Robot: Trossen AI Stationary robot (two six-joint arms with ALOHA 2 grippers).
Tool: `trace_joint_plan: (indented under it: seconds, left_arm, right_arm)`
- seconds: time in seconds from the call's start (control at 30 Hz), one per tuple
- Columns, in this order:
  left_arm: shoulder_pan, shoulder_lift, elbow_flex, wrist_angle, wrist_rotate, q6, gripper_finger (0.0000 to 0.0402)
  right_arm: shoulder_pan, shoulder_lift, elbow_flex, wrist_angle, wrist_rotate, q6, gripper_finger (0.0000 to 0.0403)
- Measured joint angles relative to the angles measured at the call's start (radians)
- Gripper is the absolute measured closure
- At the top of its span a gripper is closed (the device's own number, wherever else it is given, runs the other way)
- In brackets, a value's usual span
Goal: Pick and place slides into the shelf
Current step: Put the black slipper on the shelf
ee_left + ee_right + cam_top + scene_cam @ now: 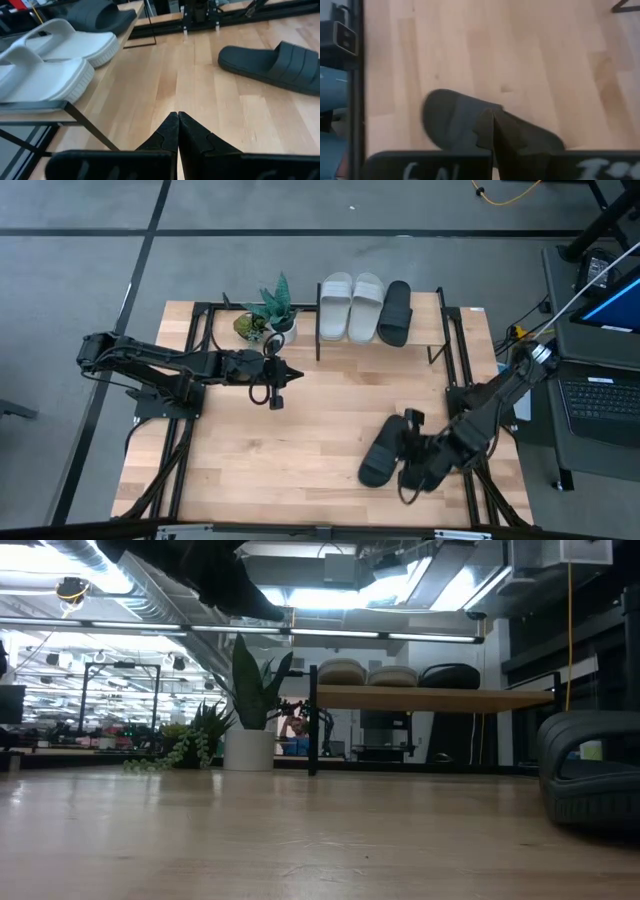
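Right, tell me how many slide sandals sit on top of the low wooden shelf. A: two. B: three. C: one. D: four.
B: the high view shows two pale grey-white slide sandals and one black slide sandal on the light wooden shelf board; the other black slide sandal lies on the tabletop.

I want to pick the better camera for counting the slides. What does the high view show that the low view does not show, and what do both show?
Only the high view shows both arms: the left hand, shut, beside the plant, and the right hand, shut, over the loose black slide. Only the low view shows the room behind and the gap under the shelf. Both show two white slides and one black slide on the shelf.
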Motion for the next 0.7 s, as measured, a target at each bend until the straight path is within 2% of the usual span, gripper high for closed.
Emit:
trace_joint_plan:
  seconds: [0.13, 0.4, 0.7]
  left_arm:
    - [0.000, 0.000, 0.000, -0.008, 0.002, 0.021, 0.0401]
    - [0.000, 0.000, 0.000, -0.007, 0.116, 0.056, 0.0401]
    - [0.000, 0.000, 0.000, -0.012, 0.194, 0.079, 0.0401]
  right_arm:
    - [0.031, 0.116, 0.106, -0.028, 0.000, 0.072, 0.0401]
    - [0.073, 0.332, 0.310, -0.044, -0.003, 0.177, 0.0401]
    - [0.077, 0.561, 0.603, -0.231, -0.042, 0.295, 0.0401]
